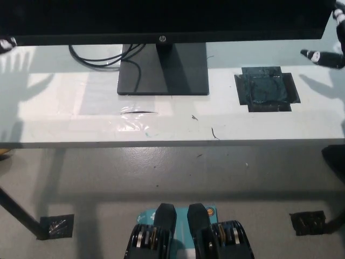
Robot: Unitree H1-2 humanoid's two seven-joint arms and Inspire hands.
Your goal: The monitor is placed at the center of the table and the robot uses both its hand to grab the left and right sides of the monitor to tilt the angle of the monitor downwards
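I see the monitor on the table; left hand and right hand barely show, so I cannot tell their grip

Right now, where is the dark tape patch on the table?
In the head view, the dark tape patch lies on the table's right side, right of the monitor stand, apart from it.

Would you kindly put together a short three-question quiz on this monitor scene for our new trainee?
1. True or false: the monitor stands on a dark rectangular base.
2. The dark taped patch on the table lies on which side of the base? A) picture left B) picture right
3. Fill in: black ____ run out from behind the stand toward picture left.

Key: 1 true; 2 B; 3 cables.
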